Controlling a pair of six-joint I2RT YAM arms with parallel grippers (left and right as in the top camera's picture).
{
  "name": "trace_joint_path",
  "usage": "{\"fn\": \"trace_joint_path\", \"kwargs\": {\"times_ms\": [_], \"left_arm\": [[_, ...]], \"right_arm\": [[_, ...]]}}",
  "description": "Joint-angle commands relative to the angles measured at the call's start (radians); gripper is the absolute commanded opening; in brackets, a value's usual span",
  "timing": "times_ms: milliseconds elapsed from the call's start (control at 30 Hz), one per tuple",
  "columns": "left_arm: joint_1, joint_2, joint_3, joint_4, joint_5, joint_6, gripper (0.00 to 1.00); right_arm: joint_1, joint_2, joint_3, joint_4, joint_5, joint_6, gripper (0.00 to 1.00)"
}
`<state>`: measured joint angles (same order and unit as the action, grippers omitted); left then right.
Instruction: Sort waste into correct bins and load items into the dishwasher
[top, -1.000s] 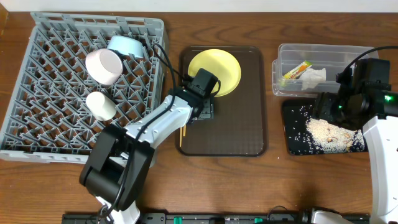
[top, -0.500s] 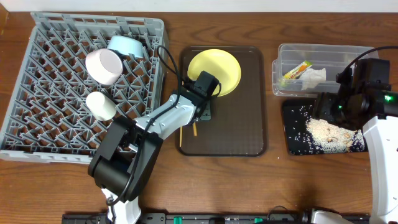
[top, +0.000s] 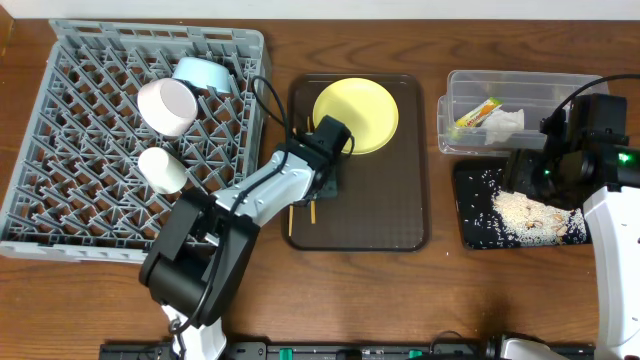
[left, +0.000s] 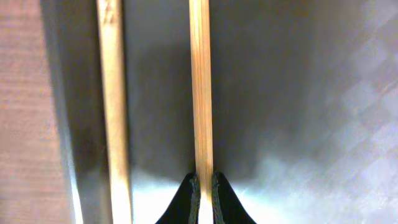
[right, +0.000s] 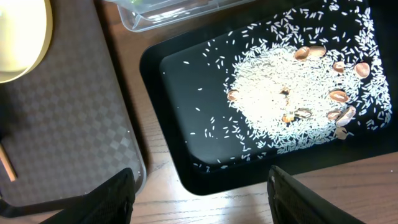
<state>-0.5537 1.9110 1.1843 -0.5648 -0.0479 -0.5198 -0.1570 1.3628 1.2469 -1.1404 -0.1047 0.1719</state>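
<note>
Pinching one wooden chopstick (left: 200, 93) on the brown serving tray (top: 380, 200) at mid-surface is the left end effector (left: 203, 190); the right end effector (right: 202, 196) hangs spread over the rice-strewn black tray (right: 186, 81) near the right edge.

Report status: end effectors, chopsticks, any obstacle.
Left end effector shut on one chopstick, at the brown tray. Second chopstick lies beside it, free. Right end effector open above black tray with rice. No obstacle seen.

Probably lab: wooden table (top: 440, 300), dish rack (top: 90, 200)
</note>
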Motion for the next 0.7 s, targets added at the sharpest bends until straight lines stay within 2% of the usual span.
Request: {"fn": "trace_joint_path", "kwargs": {"times_ms": [0, 233, 400, 500, 600, 667], "left_arm": [[0.006, -0.103, -0.011, -0.043, 0.002, 0.022, 0.06], [0.09, -0.386, -0.008, -0.162, 0.002, 0.227, 0.06], [0.243, -0.544, -0.008, -0.189, 0.002, 0.338, 0.06], [0.353, -0.543, -0.008, -0.194, 0.015, 0.367, 0.06], [0.383, -0.488, -0.008, -0.205, 0.018, 0.379, 0.06], [0.387, -0.416, -0.008, -0.199, 0.01, 0.439, 0.06]], "right_arm": [[-0.013, -0.012, 0.002, -0.002, -0.005, -0.012, 0.66], [-0.013, -0.012, 0.002, -0.001, -0.005, -0.013, 0.66], [-0.013, -0.012, 0.002, -0.001, -0.005, -0.012, 0.66], [-0.013, -0.012, 0.002, -0.001, -0.005, -0.012, 0.66], [-0.013, -0.012, 0.002, -0.002, -0.005, -0.012, 0.66], [-0.013, -0.012, 0.002, -0.003, -0.005, -0.012, 0.66]]}}
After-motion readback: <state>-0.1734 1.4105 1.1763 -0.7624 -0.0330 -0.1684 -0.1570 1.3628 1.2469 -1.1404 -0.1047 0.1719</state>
